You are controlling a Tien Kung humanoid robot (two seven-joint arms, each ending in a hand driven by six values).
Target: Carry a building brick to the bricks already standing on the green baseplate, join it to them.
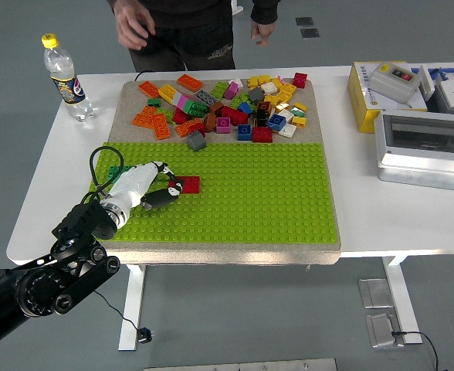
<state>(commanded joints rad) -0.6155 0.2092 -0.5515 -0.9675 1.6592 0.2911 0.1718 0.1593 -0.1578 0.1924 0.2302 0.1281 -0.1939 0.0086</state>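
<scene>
A red brick (187,184) stands on the green baseplate (250,193), left of its middle. My left hand (165,185), white with black fingertips, lies just left of the brick. Its fingers are loosely spread, with the tips at the brick's left edge, and they do not close around it. A dark green brick (119,171) sits on the baseplate near its left edge, behind my wrist and the black cable loop. Loose bricks of many colours (227,104) are heaped on the tan board behind the baseplate. My right arm is out of view.
A person stands at the far side with both hands (130,27) raised off the table. A water bottle (63,73) is at the far left. A grey brick (197,141) lies at the baseplate's far edge. Electrical boxes (424,147) fill the right side.
</scene>
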